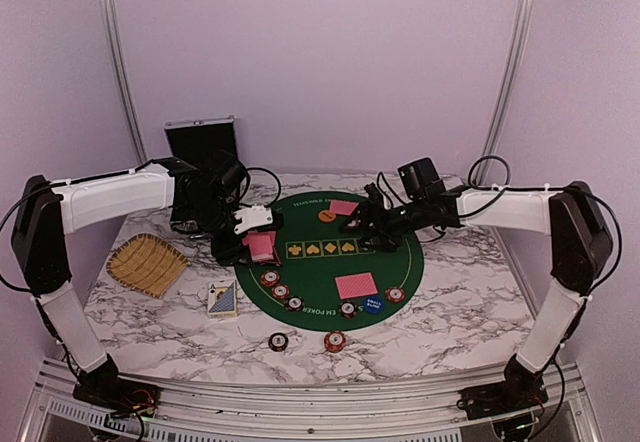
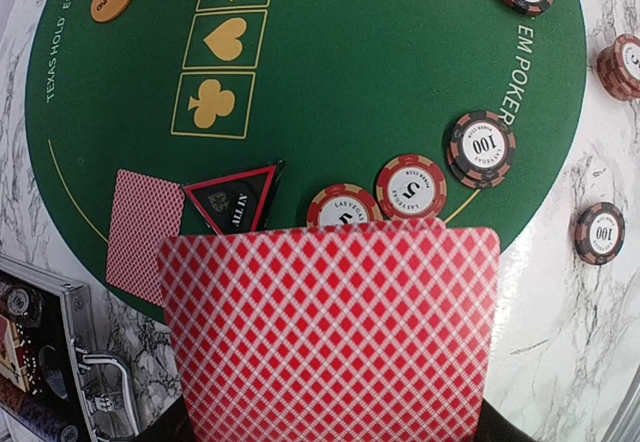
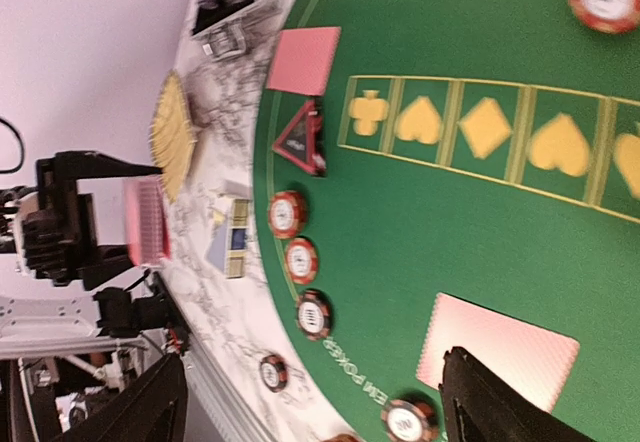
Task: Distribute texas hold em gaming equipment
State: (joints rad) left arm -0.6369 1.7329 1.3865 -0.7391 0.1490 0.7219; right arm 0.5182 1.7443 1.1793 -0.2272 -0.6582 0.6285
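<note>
My left gripper [image 1: 257, 245] is shut on a stack of red-backed playing cards [image 2: 330, 332] over the left edge of the green mat [image 1: 320, 267]. Below the stack lie a dark triangular marker [image 2: 232, 199], a single card [image 2: 143, 232] and red chips [image 2: 411, 186]. My right gripper [image 1: 373, 224] hovers over the far part of the mat, open, with nothing between its fingers [image 3: 500, 402]. A card [image 3: 497, 354] lies on the mat beside one finger. An orange disc [image 1: 326, 216] and another card [image 1: 343, 207] lie at the far side, a blue disc [image 1: 372, 303] at the near side.
A yellow straw tray [image 1: 147, 262] sits at the left, with a card box [image 1: 222, 300] near it. The open metal case [image 1: 202, 142] stands at the back left. Two chips [image 1: 279, 341] lie off the mat on the marble near the front edge.
</note>
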